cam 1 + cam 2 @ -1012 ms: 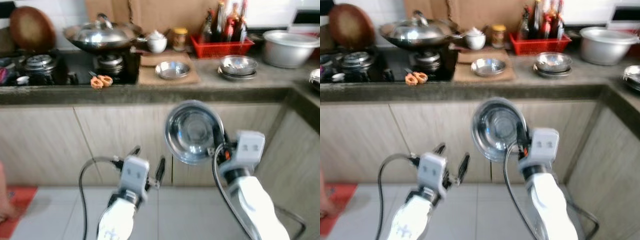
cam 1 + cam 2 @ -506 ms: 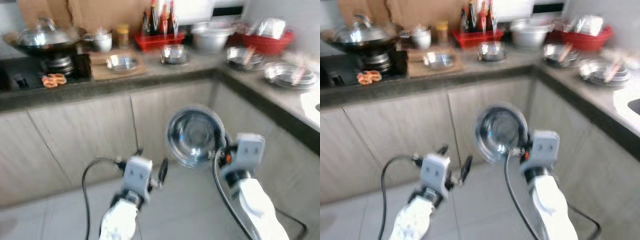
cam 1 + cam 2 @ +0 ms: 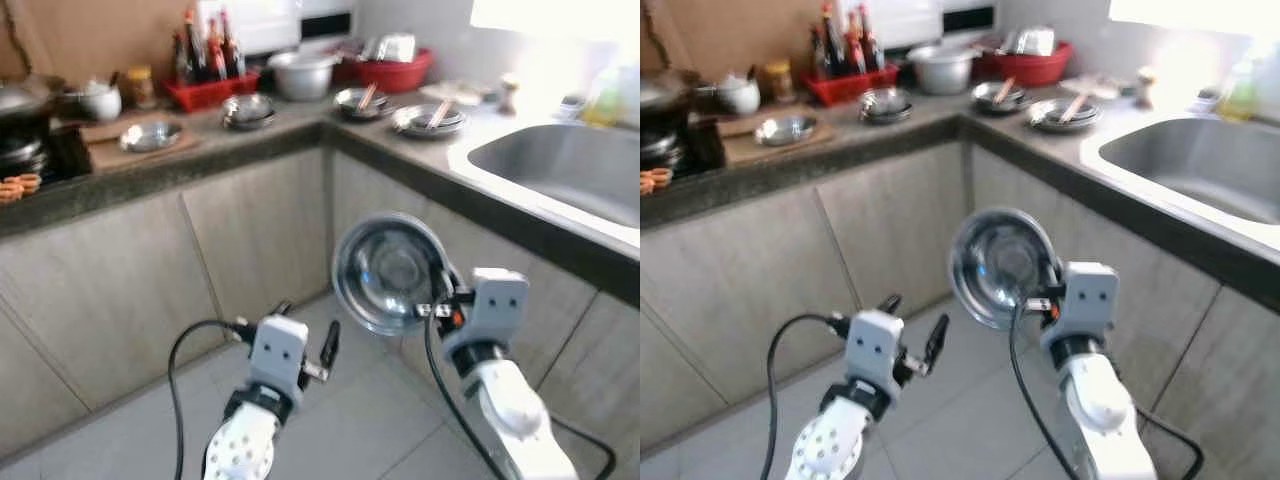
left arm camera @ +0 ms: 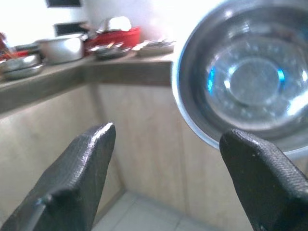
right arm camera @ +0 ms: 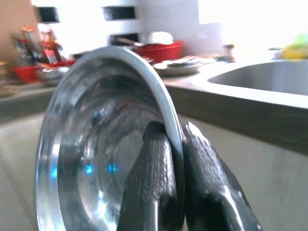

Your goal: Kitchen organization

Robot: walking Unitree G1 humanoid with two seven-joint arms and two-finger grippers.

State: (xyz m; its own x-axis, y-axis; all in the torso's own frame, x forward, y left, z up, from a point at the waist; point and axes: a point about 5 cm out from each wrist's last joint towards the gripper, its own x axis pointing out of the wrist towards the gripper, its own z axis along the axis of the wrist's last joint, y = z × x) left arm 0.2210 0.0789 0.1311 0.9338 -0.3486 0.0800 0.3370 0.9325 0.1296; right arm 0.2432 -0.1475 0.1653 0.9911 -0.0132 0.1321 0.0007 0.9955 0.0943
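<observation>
- R gripper pinches the bowl's rim – bowl held on edge, mid-air before the cabinets, hollow facing the camera.
- L gripper at 8 o'clock of the bowl – fingers spread, nothing in them.
- Sink at 2 o'clock; counter with dishes at 12.

The robot turns right: the stove slides off toward nine o'clock, and a sink comes into view at two o'clock.
</observation>
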